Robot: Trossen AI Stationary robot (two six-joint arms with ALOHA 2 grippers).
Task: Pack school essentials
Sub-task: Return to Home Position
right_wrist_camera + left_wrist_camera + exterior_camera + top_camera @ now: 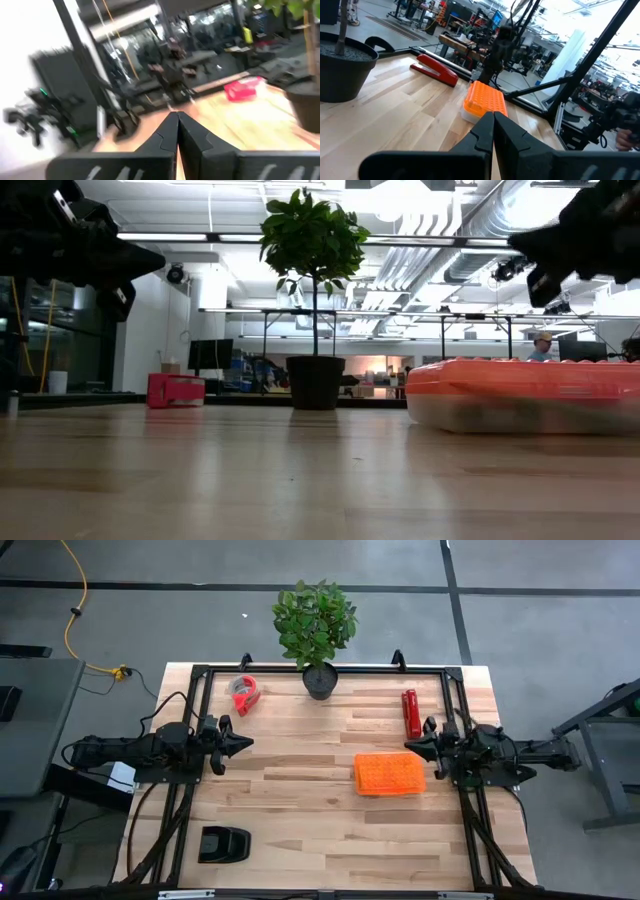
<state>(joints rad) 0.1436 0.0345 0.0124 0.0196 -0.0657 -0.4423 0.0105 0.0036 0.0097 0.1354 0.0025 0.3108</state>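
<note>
Looks nearly finished. On wooden table [300,810], right of centre: orange supply box [390,773], lid closed, contents hidden, red stapler nearby. Mid-left: left gripper [248,743], raised, clenched, empty. At box's upper right: right gripper [408,746], likewise pinched on nothing. Remaining, probably: parking both arms.

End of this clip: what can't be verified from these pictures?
Contents of the orange supply box: the lid is shut in the high view. The low view shows only its cloudy wall, cut by the right edge.
The black object on the left arm's side: too small in the high view to name.
The left gripper and right gripper hang shut, clear of the box.
</note>
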